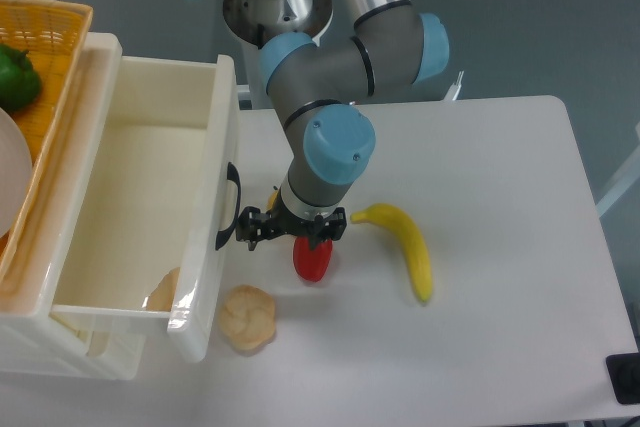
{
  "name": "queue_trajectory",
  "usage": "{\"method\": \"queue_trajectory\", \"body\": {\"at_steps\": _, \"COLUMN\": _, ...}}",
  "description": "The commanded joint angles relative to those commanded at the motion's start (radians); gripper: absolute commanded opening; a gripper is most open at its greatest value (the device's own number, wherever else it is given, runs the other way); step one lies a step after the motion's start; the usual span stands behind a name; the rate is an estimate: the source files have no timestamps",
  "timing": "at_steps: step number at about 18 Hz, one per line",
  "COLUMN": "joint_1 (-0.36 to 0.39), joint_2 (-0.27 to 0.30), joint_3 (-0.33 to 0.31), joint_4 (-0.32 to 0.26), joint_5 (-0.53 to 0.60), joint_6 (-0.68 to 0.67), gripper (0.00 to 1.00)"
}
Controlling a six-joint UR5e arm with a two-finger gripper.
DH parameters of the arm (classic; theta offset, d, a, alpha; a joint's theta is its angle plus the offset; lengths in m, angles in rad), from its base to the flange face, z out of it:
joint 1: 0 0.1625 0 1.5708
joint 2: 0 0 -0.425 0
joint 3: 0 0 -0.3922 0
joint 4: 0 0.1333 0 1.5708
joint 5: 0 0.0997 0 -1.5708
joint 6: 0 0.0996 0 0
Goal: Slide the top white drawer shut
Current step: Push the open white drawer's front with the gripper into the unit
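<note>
in the fixed camera view the top white drawer point(150, 217) stands pulled well out of its cabinet, its front panel and black handle point(229, 205) just to the left of the jaws point(292, 230). the jaws hang low over the tabletop point(480, 177), against the handle, touching it; from above i cannot tell how wide they stand, or whether they hold anything. a red object point(313, 259) sits right under them, a bread roll point(247, 318) lies below-left by the drawer's front corner, a banana point(405, 247) to the right. risks, as i judge them: an off-centre push could skew and jam the drawer, the jaws could catch the handle, or drag the red object along.
</note>
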Motion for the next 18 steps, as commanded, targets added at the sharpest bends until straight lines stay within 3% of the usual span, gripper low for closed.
{"method": "queue_trajectory", "body": {"at_steps": 18, "joint_1": -0.074, "joint_2": 0.026, "joint_3": -0.002, "joint_4": 0.0, "joint_5": -0.011, "joint_6": -0.014, "gripper": 1.0}}
